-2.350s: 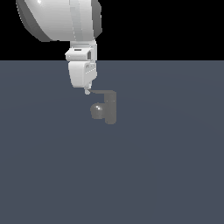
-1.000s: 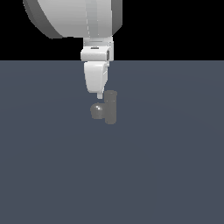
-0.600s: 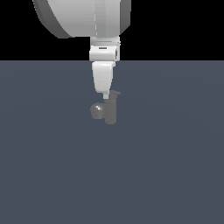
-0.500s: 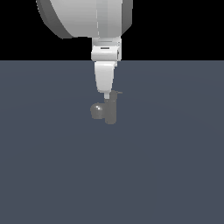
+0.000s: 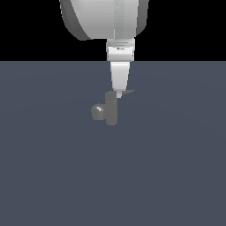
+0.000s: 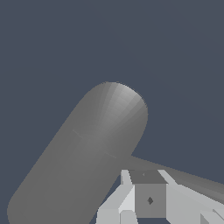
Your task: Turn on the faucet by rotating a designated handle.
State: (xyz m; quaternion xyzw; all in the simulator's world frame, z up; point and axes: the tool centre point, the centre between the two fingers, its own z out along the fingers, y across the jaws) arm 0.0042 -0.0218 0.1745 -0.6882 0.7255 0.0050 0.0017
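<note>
Exterior view shows the white gripper (image 5: pixel 118 93) has swung across and dropped onto the small dull-grey cylindrical faucet (image 5: pixel 110 110), fingertips pinched together against its thin grey lever handle (image 5: pixel 127 92), now poking out beside them, seemingly mid-turn.

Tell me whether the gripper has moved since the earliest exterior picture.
Yes. The gripper has shifted toward the exterior view's right and lower; it was left of the faucet body, and now its tip sits at the handle.
</note>
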